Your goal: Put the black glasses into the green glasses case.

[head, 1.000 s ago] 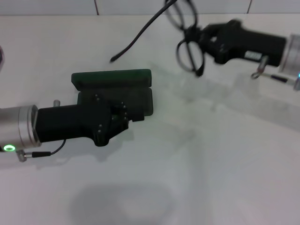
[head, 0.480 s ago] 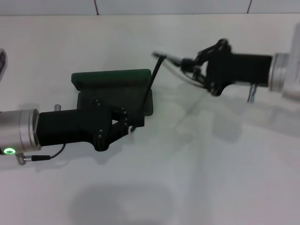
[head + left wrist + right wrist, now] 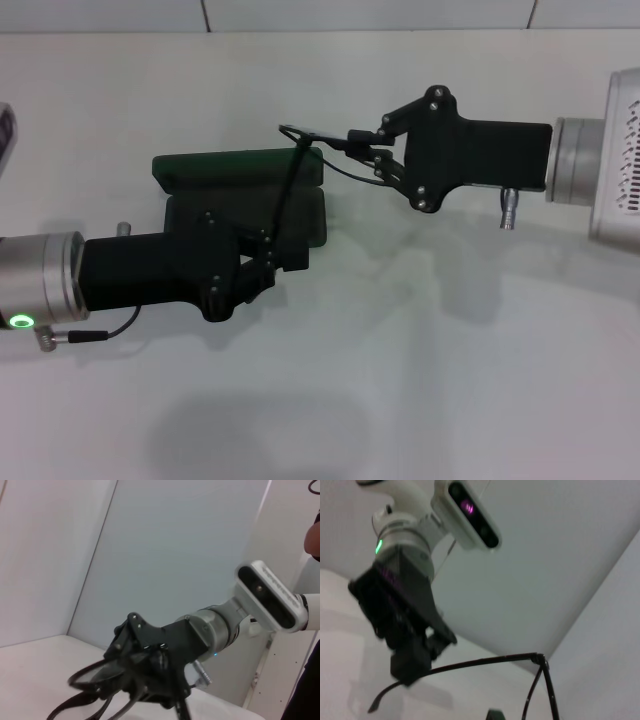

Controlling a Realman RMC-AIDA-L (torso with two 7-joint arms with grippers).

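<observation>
The green glasses case (image 3: 240,168) lies open on the white table, lid toward the far side and base (image 3: 305,215) nearer me. My left gripper (image 3: 252,268) rests over the base's near right part. My right gripper (image 3: 362,150) is shut on the black glasses (image 3: 315,134), held edge-on just above the case's right end. One temple arm (image 3: 285,195) hangs down across the open case. In the left wrist view the right gripper (image 3: 142,672) holds the black glasses (image 3: 92,677). The right wrist view shows a temple arm (image 3: 485,661), the left gripper (image 3: 407,647) and a corner of the case (image 3: 493,714).
The white table (image 3: 450,380) stretches out in front and to the right of the case. A light-coloured object (image 3: 6,135) pokes in at the left edge. A wall seam runs along the table's far edge (image 3: 300,30).
My right gripper has carried the glasses left and down from the far right to the case's right end, turning them edge-on. The left arm has stayed over the case.
</observation>
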